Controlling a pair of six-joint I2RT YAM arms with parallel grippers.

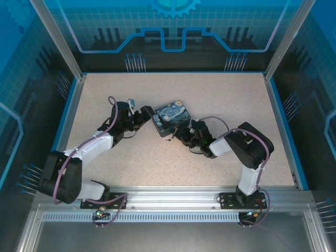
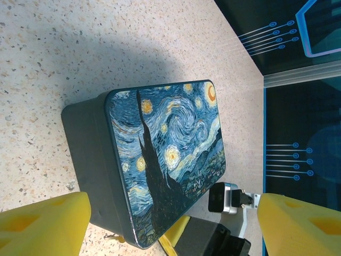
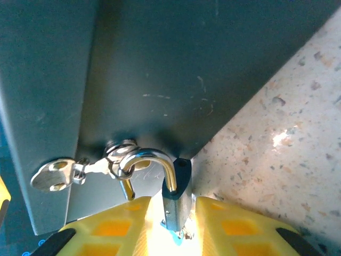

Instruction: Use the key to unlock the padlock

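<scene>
Since right gripper (image 3: 178,234) flanks padlock (image 3: 177,194) hanging off box (image 3: 160,64), clamp unclear, a squeeze may twist it sideways, hiding keyhole; key (image 3: 50,176) dangles left on ring (image 3: 118,162). Left gripper (image 1: 142,116) gaping, box unbraced, could slide.

No words or numbers could be read anywhere. The box lid (image 2: 170,154) had a painted starry sky, and the back wall (image 1: 131,21) had a blue gear sign (image 1: 175,6).

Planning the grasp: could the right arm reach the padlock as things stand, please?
Likely yes: the padlock sits right between the right gripper's jaws, with nothing in the way.
</scene>
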